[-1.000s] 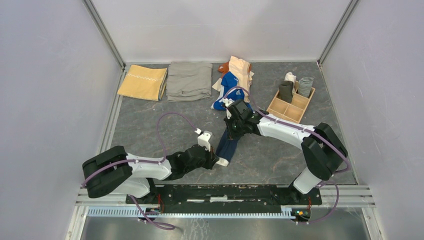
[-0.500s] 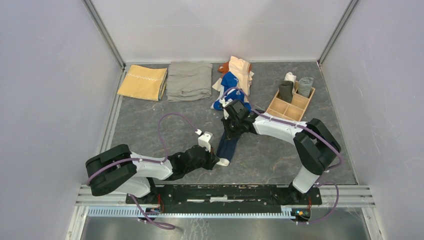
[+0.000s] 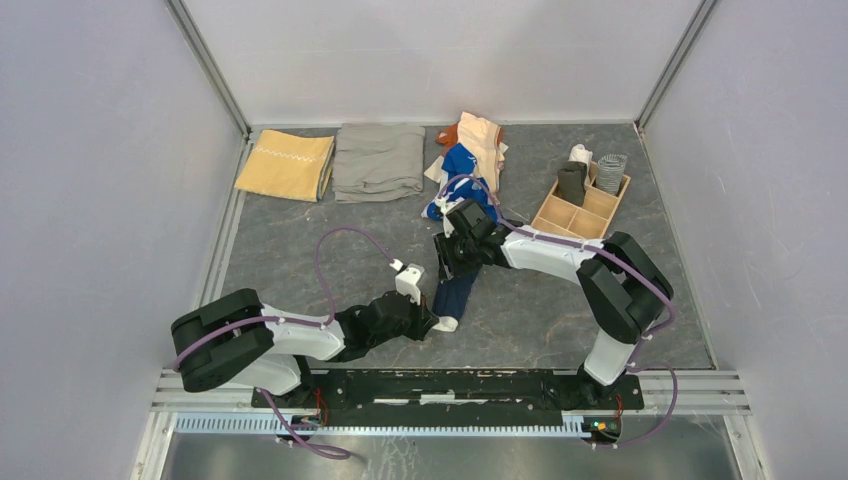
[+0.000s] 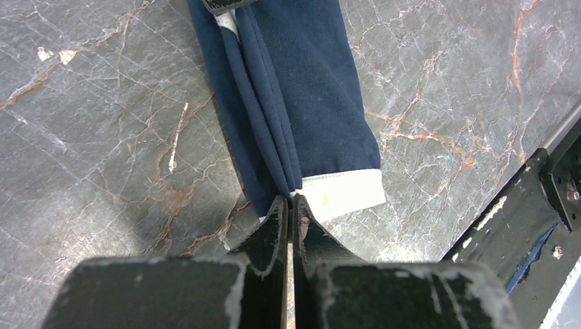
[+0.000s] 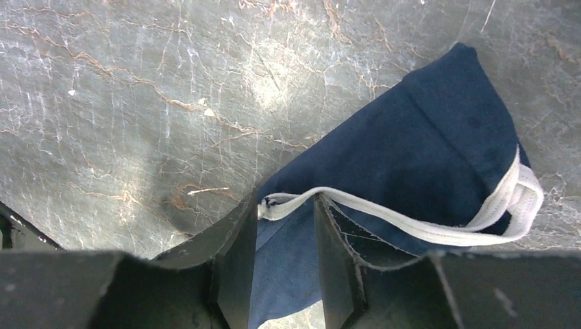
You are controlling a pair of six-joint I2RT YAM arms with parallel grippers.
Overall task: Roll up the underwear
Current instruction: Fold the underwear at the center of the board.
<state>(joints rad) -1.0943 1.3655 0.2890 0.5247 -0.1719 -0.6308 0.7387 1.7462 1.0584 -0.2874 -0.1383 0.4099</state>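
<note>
The navy underwear with white trim lies folded into a narrow strip on the table, running from the near end up toward the far end. My left gripper is shut on its near, white-banded end; in the left wrist view the folds of the underwear run straight into the closed tips of that gripper. At the far end my right gripper is open. The right wrist view shows this gripper with jaws apart, navy underwear under them and white trim draped across the tips.
A mustard-yellow cloth and a grey-khaki cloth lie folded at the back left. Bright blue and peach pieces are heaped at the back centre. A wooden compartment box holding rolled pieces stands at the back right.
My right gripper's jaws have opened, releasing the far end of the underwear, and it has shifted slightly toward the back left. The left gripper has stayed shut in place.
</note>
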